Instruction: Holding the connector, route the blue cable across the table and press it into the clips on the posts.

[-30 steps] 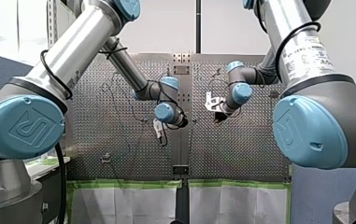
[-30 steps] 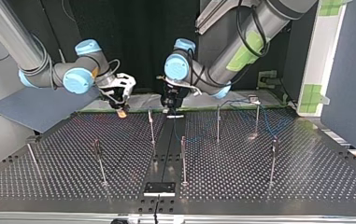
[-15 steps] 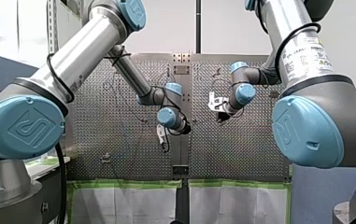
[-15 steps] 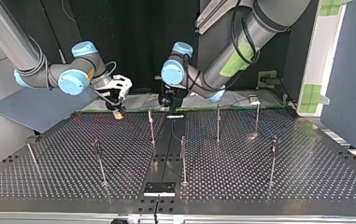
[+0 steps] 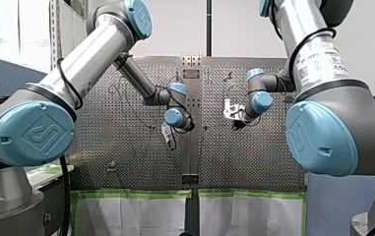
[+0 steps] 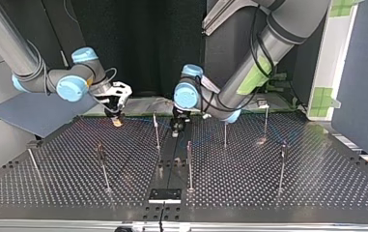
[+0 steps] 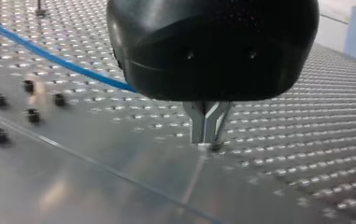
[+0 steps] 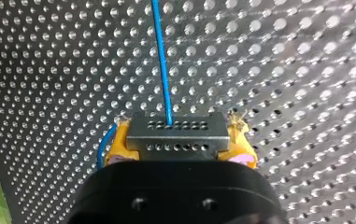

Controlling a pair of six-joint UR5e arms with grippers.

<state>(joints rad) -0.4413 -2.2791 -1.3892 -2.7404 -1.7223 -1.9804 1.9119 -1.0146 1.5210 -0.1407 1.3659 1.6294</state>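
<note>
The robot's right claw [image 8: 178, 140] is clamped on the connector [image 8: 175, 125], a small grey block with rows of holes, and a yellow pad [image 8: 119, 142] presses on each of its ends. The blue cable [image 8: 161, 60] leaves the middle of the block's face and runs straight ahead of the claw over the perforated table [image 8: 306, 70]. A short blue loop peeks out beside one pad. In the top view this claw sits in the upper left of the frame, low over the far side of the table, to the left of a thin post [image 6: 156, 133]

The left claw [image 7: 207, 135] has its metal fingers [image 7: 195, 123] drawn together on nothing, tips down close to the table, though I cannot tell whether they touch it. The cable passes behind it. In the top view it hangs near upper centre, between two posts

The cable looks thin, light and limp, so I'd expect it to sag and trail after the connector rather than keep any shape. The block is the one rigid part and the sensible place to hold, by its ends as now. A hard tug would likely strain the spot where the wire enters it. For seating the cable, a pinch just beside a post should keep it taut. The clips are too small to make out
</note>
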